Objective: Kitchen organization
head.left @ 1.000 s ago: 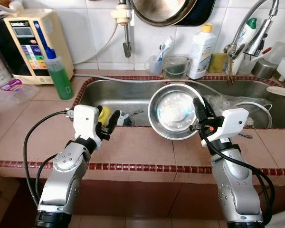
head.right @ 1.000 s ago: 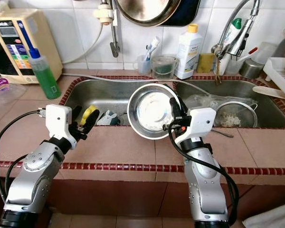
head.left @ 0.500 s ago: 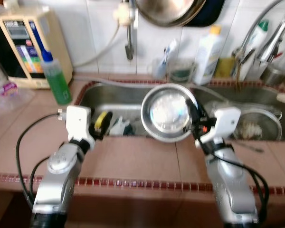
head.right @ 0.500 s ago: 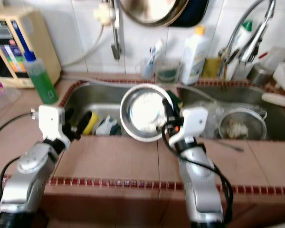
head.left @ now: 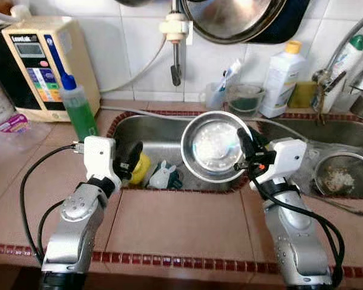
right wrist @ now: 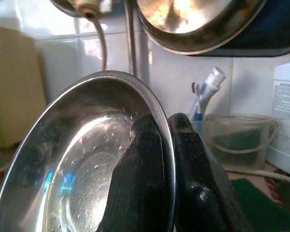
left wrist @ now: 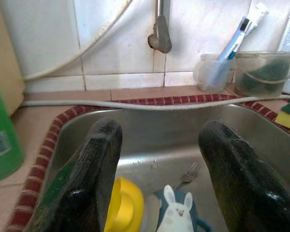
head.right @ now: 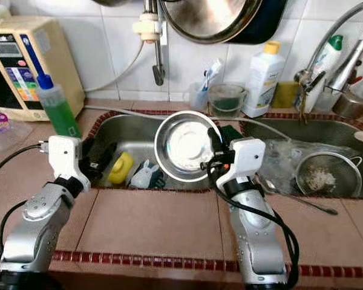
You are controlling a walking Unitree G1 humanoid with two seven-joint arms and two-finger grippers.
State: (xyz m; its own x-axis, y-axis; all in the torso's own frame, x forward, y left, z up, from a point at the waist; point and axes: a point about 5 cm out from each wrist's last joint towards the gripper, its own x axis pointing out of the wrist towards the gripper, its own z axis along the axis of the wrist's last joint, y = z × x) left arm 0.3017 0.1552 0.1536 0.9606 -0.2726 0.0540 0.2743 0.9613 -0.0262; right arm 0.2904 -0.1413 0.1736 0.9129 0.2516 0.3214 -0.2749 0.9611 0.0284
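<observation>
Two grippers over sink (head.left: 163, 130): right gripper (head.left: 245, 148) pinching steel bowl (head.left: 215, 148) by its rim, tilted; left gripper (head.left: 130, 162) fingers spread above yellow cup (head.left: 140, 170).

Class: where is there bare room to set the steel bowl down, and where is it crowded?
Bare: the counter tiles between the two arms. Crowded: the left sink with the yellow cup and rabbit mug; the right sink with the strainer.

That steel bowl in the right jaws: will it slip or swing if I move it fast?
Probably slippery: the steel bowl shows water droplets and is smooth metal. The right gripper pinches only its thin rim, so it may pivot. It looks rigid and light.
</observation>
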